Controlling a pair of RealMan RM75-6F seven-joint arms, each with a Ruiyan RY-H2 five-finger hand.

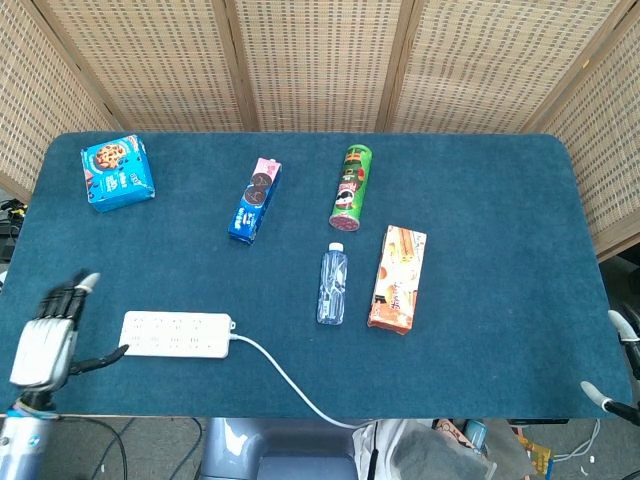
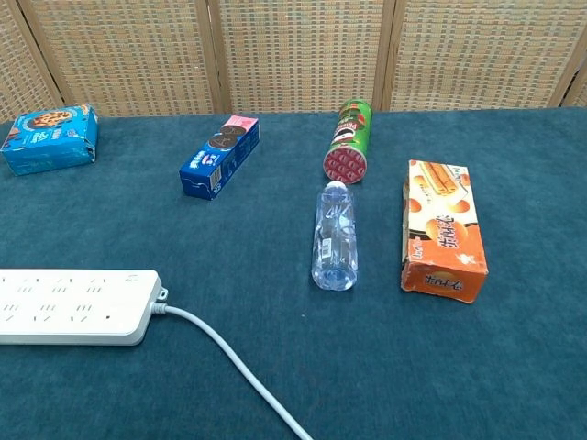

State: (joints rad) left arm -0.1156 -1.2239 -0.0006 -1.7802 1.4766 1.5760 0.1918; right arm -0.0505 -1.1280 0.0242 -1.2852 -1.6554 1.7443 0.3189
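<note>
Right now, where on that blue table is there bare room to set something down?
The widest bare patch is right of the orange box, out to the table edge. Another lies between the cookie box and power strip. The middle is crowded: Oreo pack, chip can, bottle.

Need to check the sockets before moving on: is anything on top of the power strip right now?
Nothing rests on the power strip; its top face and sockets show bare in both views. The left hand hangs off its left end, fingers spread. The strip's underside on the table is hidden.
</note>
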